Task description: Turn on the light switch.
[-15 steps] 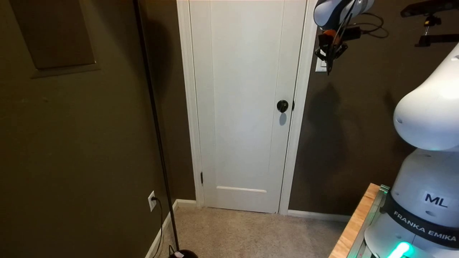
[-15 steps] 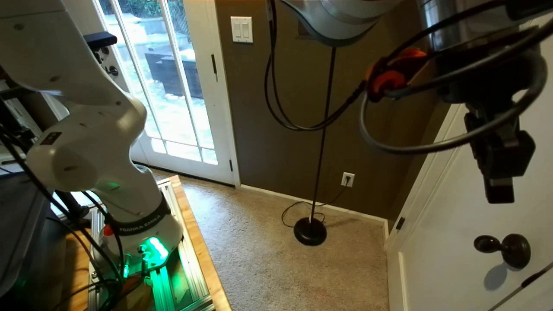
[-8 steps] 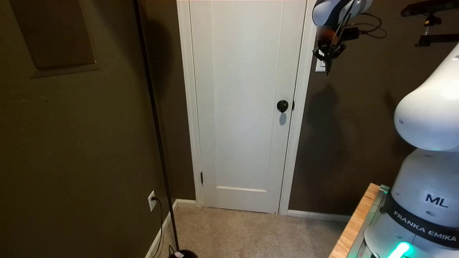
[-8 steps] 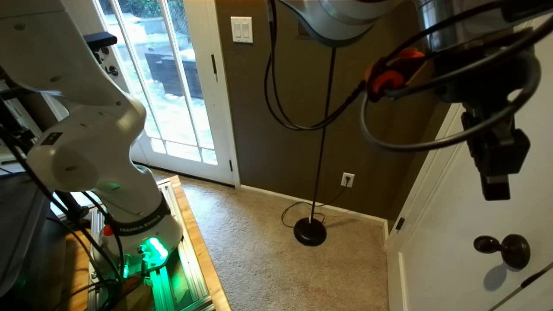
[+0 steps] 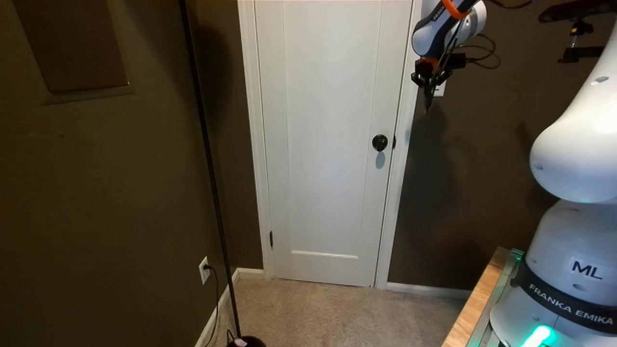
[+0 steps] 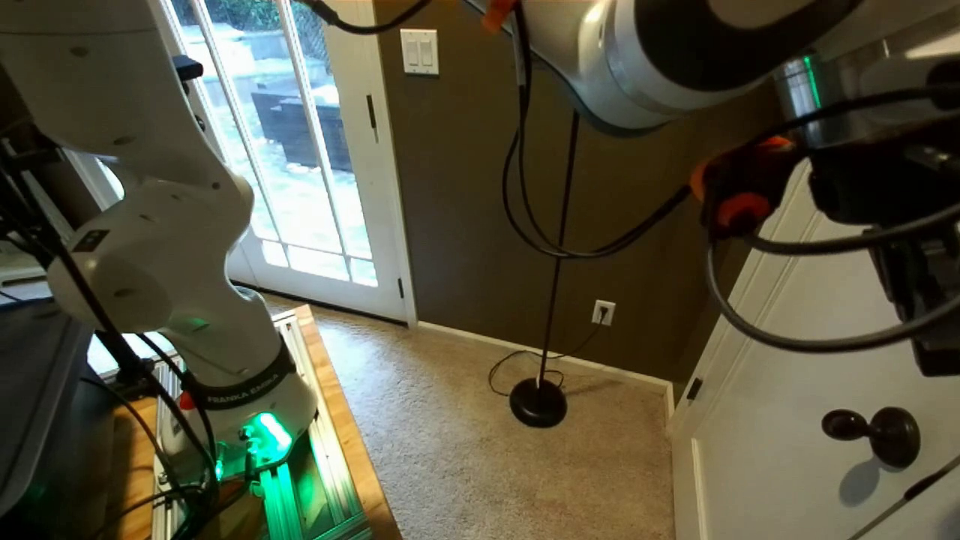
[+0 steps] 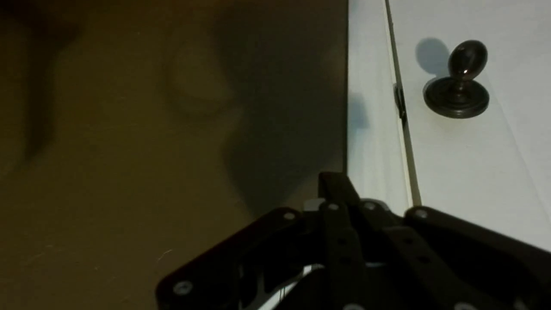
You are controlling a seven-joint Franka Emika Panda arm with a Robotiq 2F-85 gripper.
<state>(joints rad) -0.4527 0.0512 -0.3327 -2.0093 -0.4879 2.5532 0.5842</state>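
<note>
The light switch [image 5: 440,90] is a small white upright plate on the dark brown wall just right of the door frame. It is partly hidden behind my gripper [image 5: 427,110], whose tips point down, below and left of the plate in that exterior view. In the wrist view the gripper [image 7: 339,183] is shut, its fingers together with nothing between them. A white sliver [image 7: 282,295] shows through its linkage; I cannot tell if it is the plate. The gripper also shows at the right edge of an exterior view [image 6: 937,360]. Contact with the wall cannot be told.
A white door [image 5: 332,144] with a dark round knob [image 7: 457,97] is beside the switch. Another white double switch plate [image 6: 420,52] is on the wall by the glass door. A floor lamp [image 6: 538,403] and an outlet [image 6: 603,312] stand farther off.
The arm has come down and toward the door. In an exterior view the gripper has moved left and lower, so the plate's right part now shows beside it.
</note>
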